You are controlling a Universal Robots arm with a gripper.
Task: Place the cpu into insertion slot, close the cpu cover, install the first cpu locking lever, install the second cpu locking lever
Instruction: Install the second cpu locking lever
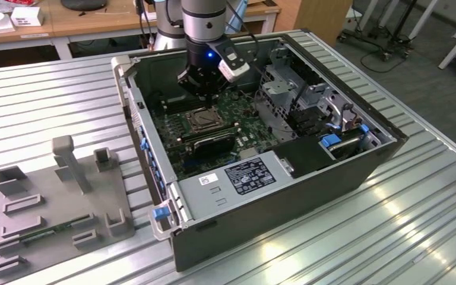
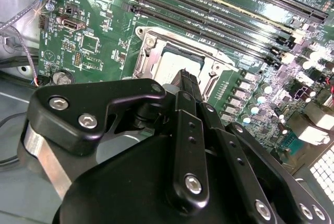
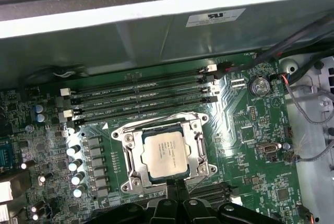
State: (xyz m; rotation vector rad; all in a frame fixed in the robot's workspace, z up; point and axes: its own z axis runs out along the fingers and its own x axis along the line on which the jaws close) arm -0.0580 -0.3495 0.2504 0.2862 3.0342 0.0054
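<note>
cpu (image 3: 166, 153) seated in insertion slot (image 3: 128, 157), tool (image 3: 177, 183) just beside

My rig sits on a ribbed metal table (image 1: 386, 225) catching bright glare. Behind it there's a wooden desk (image 1: 93, 21), plus grey floor (image 1: 418, 65) off toward the exterior view's right.

The cpu (image 3: 166, 154) has a pale, brushed-looking metal top with a soft satin sheen, and the cpu cover (image 3: 199, 141) around it is bright bare metal, shiny at its edges, lying on a glossy green motherboard (image 3: 250, 145) that catches the light. The gripper (image 2: 189, 85) is matt black, probably painted metal or hard plastic, with small silvery screw heads. The computer case (image 1: 275, 202) is dull grey sheet metal on a ribbed, reflective metal table (image 1: 386, 237).
</note>
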